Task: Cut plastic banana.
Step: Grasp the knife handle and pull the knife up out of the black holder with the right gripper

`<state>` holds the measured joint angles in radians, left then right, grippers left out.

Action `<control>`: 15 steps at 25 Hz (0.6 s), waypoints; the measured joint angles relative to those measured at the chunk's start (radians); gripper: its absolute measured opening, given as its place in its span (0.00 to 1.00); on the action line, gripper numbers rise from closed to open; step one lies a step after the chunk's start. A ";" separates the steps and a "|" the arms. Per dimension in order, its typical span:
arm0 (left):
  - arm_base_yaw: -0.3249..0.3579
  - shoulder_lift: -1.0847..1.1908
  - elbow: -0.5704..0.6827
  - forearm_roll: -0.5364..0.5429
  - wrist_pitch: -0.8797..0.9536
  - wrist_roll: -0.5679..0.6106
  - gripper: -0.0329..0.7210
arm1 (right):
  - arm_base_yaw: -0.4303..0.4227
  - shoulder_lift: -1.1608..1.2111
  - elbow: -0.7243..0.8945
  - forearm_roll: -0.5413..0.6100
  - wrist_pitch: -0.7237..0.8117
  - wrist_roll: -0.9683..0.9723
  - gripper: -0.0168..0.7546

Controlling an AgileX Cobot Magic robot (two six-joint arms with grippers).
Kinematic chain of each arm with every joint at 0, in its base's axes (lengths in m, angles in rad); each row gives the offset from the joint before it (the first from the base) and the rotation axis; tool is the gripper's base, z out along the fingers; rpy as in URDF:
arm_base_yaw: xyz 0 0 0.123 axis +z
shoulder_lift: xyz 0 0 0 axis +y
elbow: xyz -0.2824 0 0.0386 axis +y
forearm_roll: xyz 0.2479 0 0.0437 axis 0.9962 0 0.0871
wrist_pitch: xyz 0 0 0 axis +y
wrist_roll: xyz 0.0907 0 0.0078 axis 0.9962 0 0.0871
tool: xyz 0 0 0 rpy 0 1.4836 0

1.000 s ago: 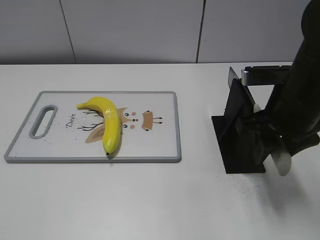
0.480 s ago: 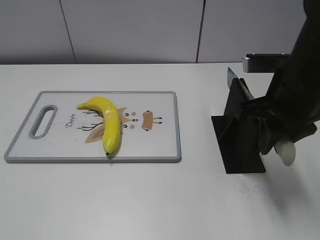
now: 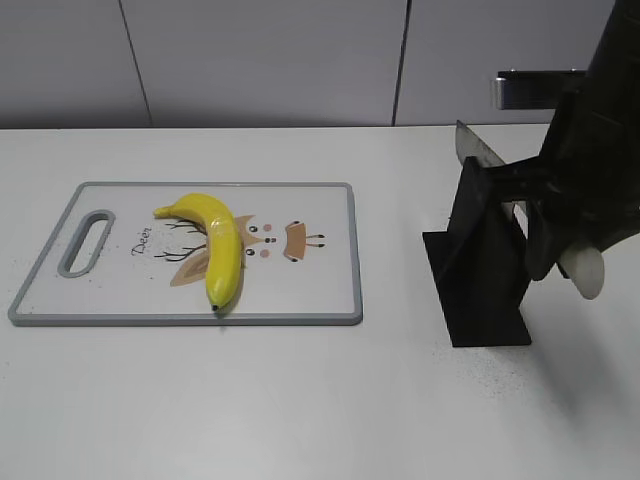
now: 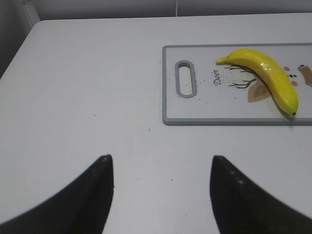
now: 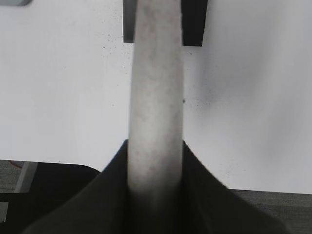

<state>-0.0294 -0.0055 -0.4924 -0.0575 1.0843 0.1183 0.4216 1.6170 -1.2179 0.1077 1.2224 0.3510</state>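
Yellow plastic banana (image 3: 215, 247) far from right end effector (image 3: 572, 262)

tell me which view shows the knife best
The exterior view: the knife shows its blade above the black stand, handle in the right gripper. The right wrist view shows only the pale handle; the left wrist view shows none.

In the exterior view the right arm (image 3: 590, 150) runs off the right and top edges, and it hides the right gripper's (image 3: 560, 235) jaws and most of the pale knife handle (image 3: 585, 272); the blade (image 3: 478, 148) shows only above the black knife stand (image 3: 480, 260). In the left wrist view the cutting board (image 4: 195, 109) is cut off at the right edge. The left gripper's (image 4: 161, 195) two dark fingers run off the bottom. In the right wrist view the handle (image 5: 156, 97) is blurred, and it covers the stand (image 5: 194, 22) at the top edge.
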 joint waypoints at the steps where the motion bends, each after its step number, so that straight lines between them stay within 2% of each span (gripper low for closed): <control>1: 0.000 0.000 0.000 0.000 0.000 0.000 0.82 | 0.000 0.000 -0.001 -0.001 0.000 0.000 0.23; 15: 0.000 0.000 0.000 0.000 0.000 0.000 0.82 | 0.000 -0.103 -0.057 -0.024 0.003 -0.006 0.23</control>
<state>-0.0294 -0.0055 -0.4924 -0.0575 1.0843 0.1183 0.4216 1.5143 -1.2753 0.0841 1.2252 0.3449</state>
